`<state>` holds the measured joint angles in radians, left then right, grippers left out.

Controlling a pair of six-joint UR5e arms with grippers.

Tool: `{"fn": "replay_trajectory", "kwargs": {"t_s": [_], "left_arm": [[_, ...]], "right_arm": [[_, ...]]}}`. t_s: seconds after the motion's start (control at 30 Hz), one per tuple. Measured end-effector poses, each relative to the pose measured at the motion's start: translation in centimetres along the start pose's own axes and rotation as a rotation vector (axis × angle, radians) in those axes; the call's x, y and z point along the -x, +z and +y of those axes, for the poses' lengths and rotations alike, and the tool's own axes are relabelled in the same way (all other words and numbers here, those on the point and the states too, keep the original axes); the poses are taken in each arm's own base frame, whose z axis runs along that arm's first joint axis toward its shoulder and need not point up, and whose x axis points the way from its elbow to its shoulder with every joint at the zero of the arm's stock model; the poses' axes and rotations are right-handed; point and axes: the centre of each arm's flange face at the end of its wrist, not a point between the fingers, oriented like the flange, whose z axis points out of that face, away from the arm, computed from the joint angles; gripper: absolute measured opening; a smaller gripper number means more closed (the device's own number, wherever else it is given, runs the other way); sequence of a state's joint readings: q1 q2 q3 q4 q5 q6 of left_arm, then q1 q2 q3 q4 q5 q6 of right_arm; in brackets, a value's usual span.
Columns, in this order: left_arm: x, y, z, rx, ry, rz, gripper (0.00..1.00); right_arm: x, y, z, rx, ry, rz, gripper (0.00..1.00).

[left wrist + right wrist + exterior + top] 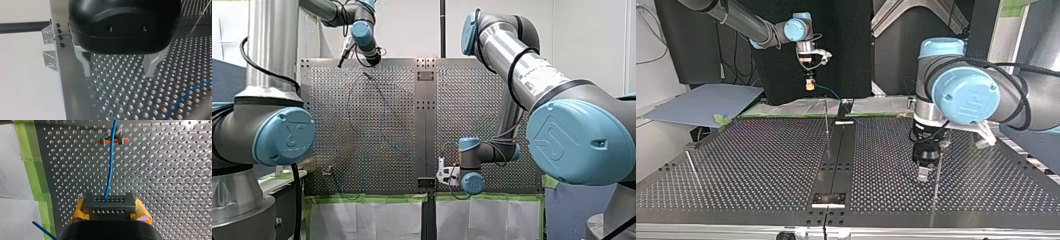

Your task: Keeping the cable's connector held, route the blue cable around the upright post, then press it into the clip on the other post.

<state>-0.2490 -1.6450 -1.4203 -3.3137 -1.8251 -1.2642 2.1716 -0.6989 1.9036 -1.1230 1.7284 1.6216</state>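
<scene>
My left end effector (118, 73) hangs wide open and empty over the surface (120, 105), the blue cable (186, 94) lying just beside it, so route slack around the upright post (826, 117) while my right end effector (110, 211), clamped on the connector (109, 203), holds tension steady.

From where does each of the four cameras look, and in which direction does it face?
Front: behind and above the arms, facing over the table; left arm at left, right arm at right.
Top: across the table, facing the arms; sides crossed.
Left wrist: along the open left gripper, onto the table.
Right wrist: along the right gripper, shut on the connector.
Shared: top and right wrist both show the cable leaving the connector.
</scene>
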Motion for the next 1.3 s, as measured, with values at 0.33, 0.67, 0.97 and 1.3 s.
{"fn": "replay_trajectory", "kwargs": {"t_s": [0.33, 0.67, 0.97, 1.3], "left_arm": [[-2.4, 1.8, -6.3, -0.006, 0.054, 0.027, 0.99], [-4.8, 4.3, -7.5, 0.090, 0.095, 0.041, 0.99], [-7.5, 6.9, -8.0, 0.169, 0.142, 0.067, 0.99], [-8.9, 8.9, -7.4, 0.289, 0.138, 0.058, 0.99]], "right_arm": [[0.0, 0.0, 0.0, -0.001, -0.001, 0.000, 0.00], [0.0, 0.0, 0.0, -0.002, 0.000, 0.001, 0.00], [0.0, 0.0, -0.1, -0.003, 0.000, 0.005, 0.00], [-0.1, 0.1, -0.1, -0.004, 0.003, 0.010, 0.00]]}}
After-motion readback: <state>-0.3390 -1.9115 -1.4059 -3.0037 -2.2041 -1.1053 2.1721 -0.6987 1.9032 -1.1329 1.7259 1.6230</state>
